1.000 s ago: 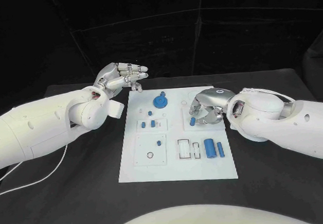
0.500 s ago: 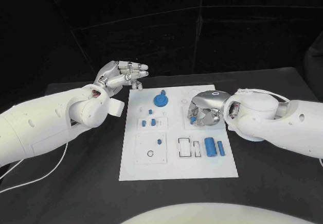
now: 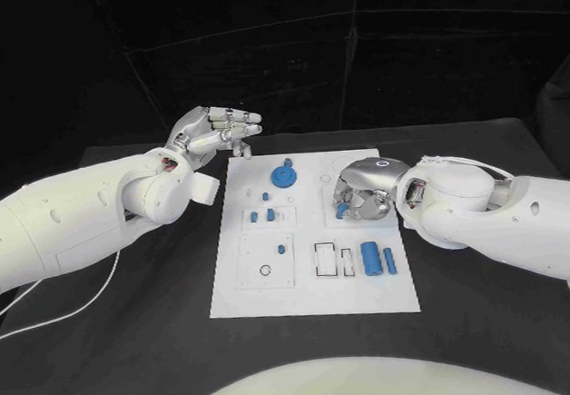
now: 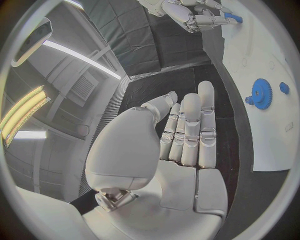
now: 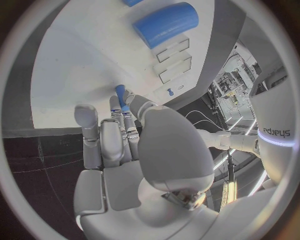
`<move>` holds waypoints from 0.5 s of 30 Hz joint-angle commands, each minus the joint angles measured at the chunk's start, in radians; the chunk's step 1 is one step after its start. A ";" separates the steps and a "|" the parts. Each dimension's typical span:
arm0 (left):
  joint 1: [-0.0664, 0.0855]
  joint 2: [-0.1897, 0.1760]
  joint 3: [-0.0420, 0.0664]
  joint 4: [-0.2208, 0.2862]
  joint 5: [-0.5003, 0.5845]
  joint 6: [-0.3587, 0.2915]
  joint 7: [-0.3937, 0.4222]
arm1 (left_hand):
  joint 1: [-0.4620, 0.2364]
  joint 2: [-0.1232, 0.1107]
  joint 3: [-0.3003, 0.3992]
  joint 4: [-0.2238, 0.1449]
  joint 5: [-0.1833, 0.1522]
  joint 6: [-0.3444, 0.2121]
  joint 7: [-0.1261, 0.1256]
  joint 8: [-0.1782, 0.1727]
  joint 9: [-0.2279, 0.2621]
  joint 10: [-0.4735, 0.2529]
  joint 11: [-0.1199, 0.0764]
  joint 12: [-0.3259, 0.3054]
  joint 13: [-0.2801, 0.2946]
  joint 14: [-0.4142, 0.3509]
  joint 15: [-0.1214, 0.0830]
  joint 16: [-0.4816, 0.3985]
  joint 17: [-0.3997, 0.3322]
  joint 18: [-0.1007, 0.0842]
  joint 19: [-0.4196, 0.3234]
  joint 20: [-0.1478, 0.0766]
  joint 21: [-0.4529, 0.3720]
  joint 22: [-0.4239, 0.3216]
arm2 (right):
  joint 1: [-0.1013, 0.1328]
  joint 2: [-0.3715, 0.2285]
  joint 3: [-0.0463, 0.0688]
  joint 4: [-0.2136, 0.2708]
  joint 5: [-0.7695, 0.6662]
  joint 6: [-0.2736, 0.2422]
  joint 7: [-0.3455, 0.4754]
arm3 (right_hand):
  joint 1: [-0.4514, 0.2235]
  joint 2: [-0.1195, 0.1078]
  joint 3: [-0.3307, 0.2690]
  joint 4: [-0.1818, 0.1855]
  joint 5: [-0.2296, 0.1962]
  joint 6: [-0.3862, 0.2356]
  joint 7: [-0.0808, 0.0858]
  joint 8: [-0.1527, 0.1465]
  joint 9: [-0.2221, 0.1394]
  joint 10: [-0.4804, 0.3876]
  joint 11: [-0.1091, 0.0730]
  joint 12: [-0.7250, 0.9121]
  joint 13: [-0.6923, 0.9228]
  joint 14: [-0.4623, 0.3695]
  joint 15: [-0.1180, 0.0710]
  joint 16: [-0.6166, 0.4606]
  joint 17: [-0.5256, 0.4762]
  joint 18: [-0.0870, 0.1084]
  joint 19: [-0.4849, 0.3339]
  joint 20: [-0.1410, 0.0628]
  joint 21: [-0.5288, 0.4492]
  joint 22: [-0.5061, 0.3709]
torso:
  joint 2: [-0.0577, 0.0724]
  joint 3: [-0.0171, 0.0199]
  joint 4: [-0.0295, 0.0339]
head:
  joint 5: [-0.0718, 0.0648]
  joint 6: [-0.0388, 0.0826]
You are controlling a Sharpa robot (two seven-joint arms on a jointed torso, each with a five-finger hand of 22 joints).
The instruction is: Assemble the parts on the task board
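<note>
My right hand point(image 3: 364, 195) pinched a small blue peg point(image 5: 120, 96) over the board point(image 3: 312, 291).
My left hand point(image 3: 212, 132) was curled, holding nothing; the peg's lower end was hidden.

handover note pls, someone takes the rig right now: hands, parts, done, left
Right hand: over the board's right side, pinching a small blue peg.
Left hand: raised beyond the board's far left corner, holding nothing, fingers together.
Board: blue gear near the far edge, blue cylinder and thinner blue rod lying near right, small blue pieces mid-left.
Done: peg picked up.
Left: seat the peg, then the loose parts.
</note>
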 commanded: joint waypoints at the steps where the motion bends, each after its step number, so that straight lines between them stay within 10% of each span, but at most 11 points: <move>1: 0.002 0.000 0.001 0.000 0.003 0.012 0.003 | -0.006 0.004 -0.005 -0.003 0.003 -0.005 0.000 0.006 -0.002 -0.005 -0.001 0.004 -0.001 -0.006 0.000 -0.002 -0.001 0.006 -0.006 0.003 -0.004 -0.001 | 0.002 -0.005 0.000 0.012 -0.034 -0.092 -0.006 | 0.007 0.010 0.014 -0.003 -0.003 0.002 0.003 0.000 0.001 0.003 0.003 -0.011 -0.001 0.031 -0.004 0.009 0.004 -0.014 0.007 0.000 0.006 0.004 | 0.000 0.0005 0.0004 | 0.001 -0.001; 15: 0.002 0.001 0.001 -0.005 0.003 0.013 0.002 | -0.006 0.004 -0.005 -0.003 0.003 -0.005 0.000 0.006 -0.002 -0.005 -0.001 0.004 -0.001 -0.006 0.000 -0.002 -0.001 0.006 -0.006 0.003 -0.004 -0.001 | 0.003 -0.057 0.003 0.156 0.085 -0.182 0.035 | -0.019 -0.005 0.031 -0.002 -0.003 -0.006 0.008 -0.013 -0.004 -0.003 0.010 -0.036 -0.003 0.031 0.001 0.015 0.007 -0.014 0.005 0.004 0.012 0.008 | -0.001 -0.0019 0.0008 | 0.004 -0.003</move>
